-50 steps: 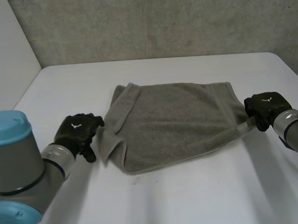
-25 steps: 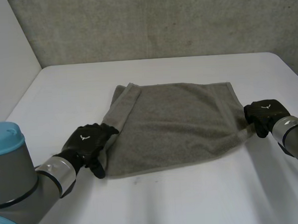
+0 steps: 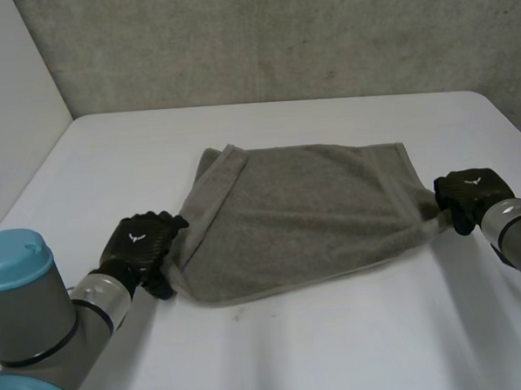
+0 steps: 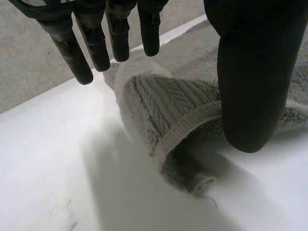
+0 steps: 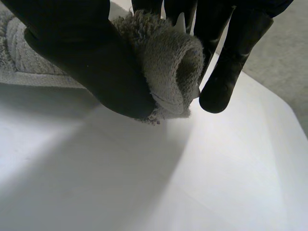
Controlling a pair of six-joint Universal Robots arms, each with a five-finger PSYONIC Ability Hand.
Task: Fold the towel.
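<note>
The towel lies on the table, stretched between the two hands. One near corner is rolled up and pinched between the thumb and fingers of the right hand. The left hand has been brought from beside the crumpled edge onto the other near corner; its fingers are held straight and spread above the cloth, the thumb seemingly pressed against it. That corner is judged not yet gripped, so lifting for the fold must wait.
</note>
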